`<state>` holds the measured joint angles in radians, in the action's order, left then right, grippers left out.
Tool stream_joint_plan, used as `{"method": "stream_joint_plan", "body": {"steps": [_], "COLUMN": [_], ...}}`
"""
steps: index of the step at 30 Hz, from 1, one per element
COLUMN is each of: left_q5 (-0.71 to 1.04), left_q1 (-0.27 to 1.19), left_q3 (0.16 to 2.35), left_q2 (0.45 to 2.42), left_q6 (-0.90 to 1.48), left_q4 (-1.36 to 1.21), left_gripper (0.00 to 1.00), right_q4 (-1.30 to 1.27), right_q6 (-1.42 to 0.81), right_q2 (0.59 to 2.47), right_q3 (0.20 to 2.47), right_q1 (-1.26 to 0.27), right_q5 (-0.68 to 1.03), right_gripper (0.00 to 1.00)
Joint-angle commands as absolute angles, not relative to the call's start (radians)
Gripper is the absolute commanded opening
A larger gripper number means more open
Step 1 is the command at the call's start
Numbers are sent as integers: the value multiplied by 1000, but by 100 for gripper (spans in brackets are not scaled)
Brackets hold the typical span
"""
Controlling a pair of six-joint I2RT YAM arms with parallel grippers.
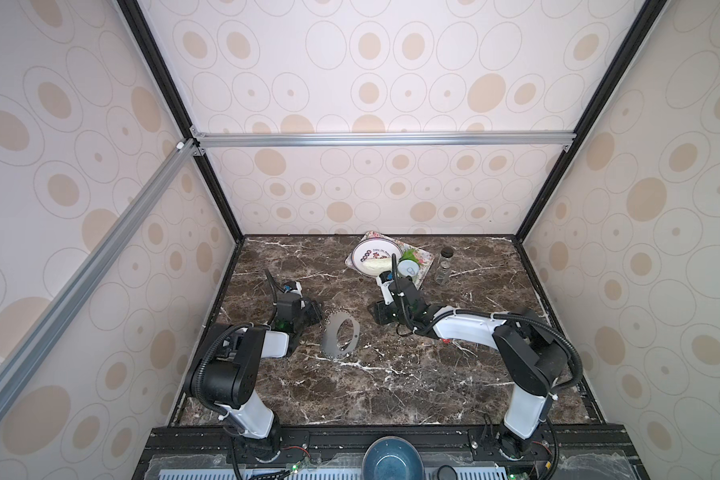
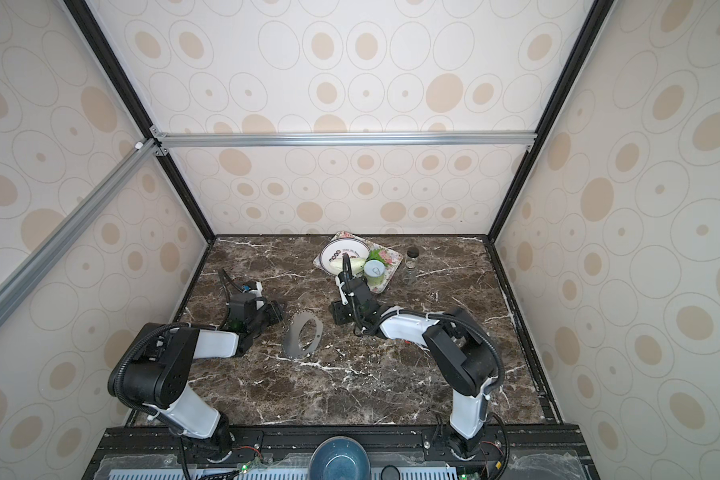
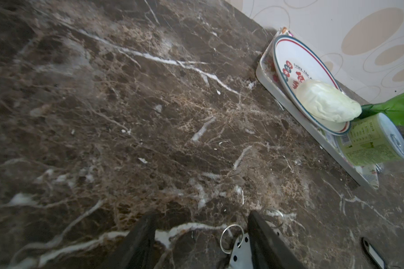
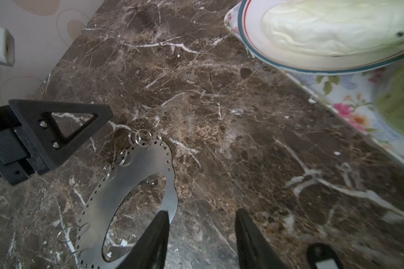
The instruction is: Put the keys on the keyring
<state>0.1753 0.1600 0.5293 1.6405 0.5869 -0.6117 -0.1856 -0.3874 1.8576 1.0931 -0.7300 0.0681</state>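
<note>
The keyring [image 1: 334, 336] [image 2: 295, 338], a flat grey metal oval with small holes and a few thin wire rings along its rim, lies flat on the marble between both arms. My left gripper [image 1: 314, 310] [image 3: 201, 213] is open at its left end; the rim [image 3: 241, 251] lies between the jaws, close to one finger. My right gripper [image 1: 378, 316] [image 4: 202, 212] is open above bare marble just right of the keyring [image 4: 149, 158]. A key's black tag with a white label [image 4: 322, 256] [image 3: 373, 252] lies outside the right jaws. A red tag [image 1: 445, 340] peeks from under the right forearm.
A flowered tray [image 1: 424, 266] at the back holds a white plate [image 1: 366, 251] with a pale cabbage [image 3: 324, 102] and a green can [image 1: 408, 266]. A glass jar with a black lid [image 1: 444, 268] stands to its right. A blue bowl [image 1: 391, 461] sits at the front edge.
</note>
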Motion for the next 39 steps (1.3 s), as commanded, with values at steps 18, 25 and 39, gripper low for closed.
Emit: {"method": "stream_joint_plan", "body": {"steps": [18, 25, 39], "left_q5": [237, 334, 410], "left_q1": [285, 340, 471], "left_q3": [586, 563, 508], "left_q2": [1754, 1766, 1719], "left_q6": [630, 649, 647], "left_q4": [-659, -788, -947], "left_gripper": [66, 68, 70], "right_q4": [-193, -251, -418], "right_q6": [-457, -439, -532], "right_q2": [1993, 1887, 1670], "right_q3": [1179, 1046, 761], "right_q1": [-744, -742, -741], "right_q5": [129, 43, -78], "right_gripper": [48, 48, 48]}}
